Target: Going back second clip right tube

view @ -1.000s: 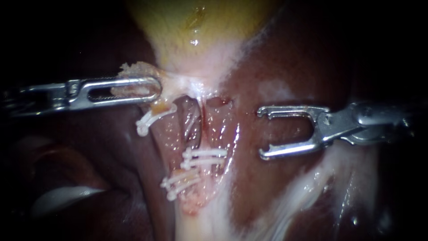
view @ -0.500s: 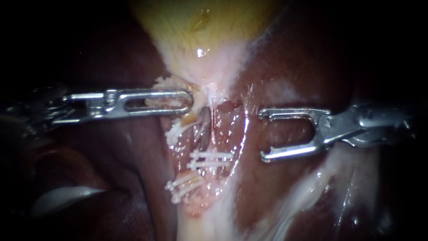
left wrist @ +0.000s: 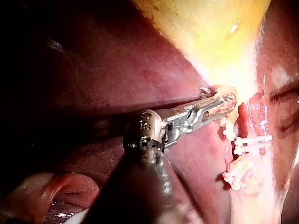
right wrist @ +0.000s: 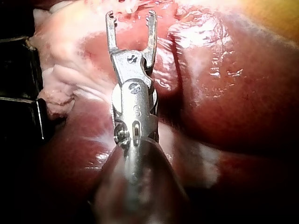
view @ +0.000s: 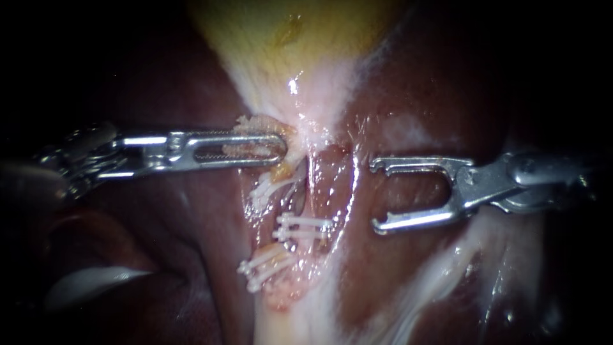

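Note:
My left instrument [view: 280, 148] comes in level from the left, and its jaws are shut on a pale shred of tissue at the neck of the yellow gallbladder [view: 287, 45]. In the left wrist view the same jaws [left wrist: 223, 101] hold that shred. Below them lie two tubes. The right tube carries two white clips [view: 305, 229] side by side. The left tube has one clip [view: 269, 186] high up and two more [view: 265, 265] lower down. My right instrument [view: 375, 193] stands to the right of the clips, over the liver [view: 396, 281], jaws [right wrist: 131, 17] open and empty.
Dark red liver lies all around the tubes. Pale fatty strands [view: 440, 268] run down to the lower right. A whitish fold [view: 89, 284] shows at the lower left. A dark block [right wrist: 21, 88] sits beside my right instrument in its wrist view.
My left instrument has moved right with the gripped tissue, pushing the upper clip and tubes closer together. My right instrument has barely moved and stays open.

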Robot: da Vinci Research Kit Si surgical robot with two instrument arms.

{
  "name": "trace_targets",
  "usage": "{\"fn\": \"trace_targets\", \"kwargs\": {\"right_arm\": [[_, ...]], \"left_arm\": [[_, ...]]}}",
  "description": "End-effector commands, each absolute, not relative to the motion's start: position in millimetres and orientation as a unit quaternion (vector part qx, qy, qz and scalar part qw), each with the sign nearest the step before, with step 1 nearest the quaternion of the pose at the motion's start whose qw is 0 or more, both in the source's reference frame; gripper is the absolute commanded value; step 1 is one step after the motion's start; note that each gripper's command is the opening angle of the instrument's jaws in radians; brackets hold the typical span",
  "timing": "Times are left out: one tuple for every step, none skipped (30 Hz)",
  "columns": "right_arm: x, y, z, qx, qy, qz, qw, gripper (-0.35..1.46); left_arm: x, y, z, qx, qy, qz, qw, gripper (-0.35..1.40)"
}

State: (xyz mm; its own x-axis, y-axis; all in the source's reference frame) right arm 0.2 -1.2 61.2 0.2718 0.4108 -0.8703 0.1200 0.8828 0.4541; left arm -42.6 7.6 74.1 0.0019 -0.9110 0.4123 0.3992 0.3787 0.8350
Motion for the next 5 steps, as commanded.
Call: {"fn": "trace_targets", "kwargs": {"right_arm": [[0.2, -1.2, 61.2, 0.223, 0.596, 0.095, 0.766, 0.50], [0.2, -1.2, 61.1, 0.223, 0.596, 0.095, 0.766, 0.50], [0.2, -1.2, 61.1, 0.223, 0.596, 0.095, 0.766, 0.50], [0.2, -1.2, 61.1, 0.223, 0.596, 0.095, 0.766, 0.50], [0.2, -1.2, 61.1, 0.223, 0.596, 0.095, 0.766, 0.50]], "left_arm": [[-42.6, 7.6, 74.1, 0.254, -0.503, -0.496, 0.660, -0.35], [-42.6, 7.6, 74.1, 0.254, -0.503, -0.496, 0.660, -0.35], [-42.6, 7.6, 74.1, 0.254, -0.503, -0.496, 0.660, -0.35], [-42.6, 7.6, 74.1, 0.254, -0.503, -0.496, 0.660, -0.35], [-42.6, 7.6, 74.1, 0.254, -0.503, -0.496, 0.660, -0.35]]}}
